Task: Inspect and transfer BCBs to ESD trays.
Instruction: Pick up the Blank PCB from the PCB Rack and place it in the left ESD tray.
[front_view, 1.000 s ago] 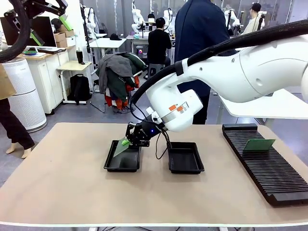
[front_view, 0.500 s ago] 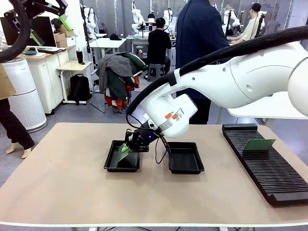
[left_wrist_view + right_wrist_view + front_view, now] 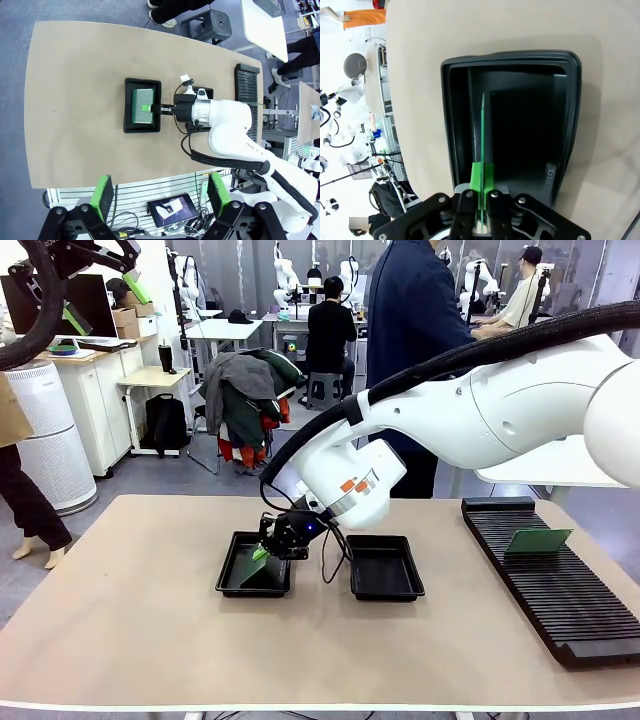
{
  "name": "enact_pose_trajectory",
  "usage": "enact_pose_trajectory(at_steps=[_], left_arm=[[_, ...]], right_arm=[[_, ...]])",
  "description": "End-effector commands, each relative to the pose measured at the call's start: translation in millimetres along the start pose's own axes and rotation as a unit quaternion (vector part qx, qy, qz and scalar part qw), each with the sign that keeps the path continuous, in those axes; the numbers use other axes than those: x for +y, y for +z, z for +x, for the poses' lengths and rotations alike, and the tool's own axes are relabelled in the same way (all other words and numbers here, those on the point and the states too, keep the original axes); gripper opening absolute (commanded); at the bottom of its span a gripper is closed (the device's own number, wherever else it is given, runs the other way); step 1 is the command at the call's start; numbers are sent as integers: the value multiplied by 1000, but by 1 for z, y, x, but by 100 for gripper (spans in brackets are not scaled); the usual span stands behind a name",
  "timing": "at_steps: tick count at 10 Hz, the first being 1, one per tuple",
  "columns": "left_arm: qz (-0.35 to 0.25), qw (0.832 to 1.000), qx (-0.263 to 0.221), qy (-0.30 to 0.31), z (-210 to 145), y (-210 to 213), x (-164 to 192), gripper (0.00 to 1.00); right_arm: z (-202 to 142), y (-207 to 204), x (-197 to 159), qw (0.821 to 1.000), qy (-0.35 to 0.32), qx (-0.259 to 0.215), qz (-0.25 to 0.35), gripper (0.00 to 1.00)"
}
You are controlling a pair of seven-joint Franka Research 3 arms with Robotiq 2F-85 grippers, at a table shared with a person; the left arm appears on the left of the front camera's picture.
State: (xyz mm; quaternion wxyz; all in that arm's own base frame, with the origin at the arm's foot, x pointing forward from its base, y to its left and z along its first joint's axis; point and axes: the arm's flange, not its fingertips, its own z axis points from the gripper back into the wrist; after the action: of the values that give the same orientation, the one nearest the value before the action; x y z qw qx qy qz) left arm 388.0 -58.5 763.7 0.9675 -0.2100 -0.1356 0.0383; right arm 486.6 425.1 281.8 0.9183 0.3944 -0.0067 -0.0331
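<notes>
**Right arm lowering a BCB into the left-of-centre tray, not released**

- Table: fills the lower half of the front view. The work area is centre frame, within the right arm's reach.
- Right arm: comes in from the right of the frame and crosses the middle, wrist angled down. I read that as a placing approach to the tray.
- Long black rack: right edge of the frame. One BCB stands in a slot there, so the rack is likely the supply and at least one more transfer is due.
- ESD trays: side by side, centre frame. The left-of-centre tray is receiving, and the tray beside it looks bare inside.
- Held BCB: inside the receiving tray's rim, slanted low. From overhead, the board sits square within the tray walls. The right wrist view shows it edge-on over the tray floor. I can't tell whether it touches the floor.
- Right gripper: pinching the board's near edge between its green pads. The edge grip has the pads pressing on the board faces near that edge.
- Left gripper: parked high over the table, looking down, fingers spread wide and holding nothing. Judging by that, it is acting as an overview camera and staying out of the way.

Risk: letting go while the board is slanted could leave it propped on the rim.
</notes>
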Motion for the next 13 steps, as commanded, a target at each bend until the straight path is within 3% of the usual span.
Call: enact_pose_trajectory(at_steps=[1,8,13], left_arm=[[-1,1000,-1,2,0,0,1,100],[-1,1000,-1,2,0,0,1,100],[-1,1000,-1,2,0,0,1,100]], right_arm=[[0,1,2,1000,2,-3,1,3],[1,1,3,1000,-5,-1,-6,3],[-1,3,17,999,-5,2,-49,22]])
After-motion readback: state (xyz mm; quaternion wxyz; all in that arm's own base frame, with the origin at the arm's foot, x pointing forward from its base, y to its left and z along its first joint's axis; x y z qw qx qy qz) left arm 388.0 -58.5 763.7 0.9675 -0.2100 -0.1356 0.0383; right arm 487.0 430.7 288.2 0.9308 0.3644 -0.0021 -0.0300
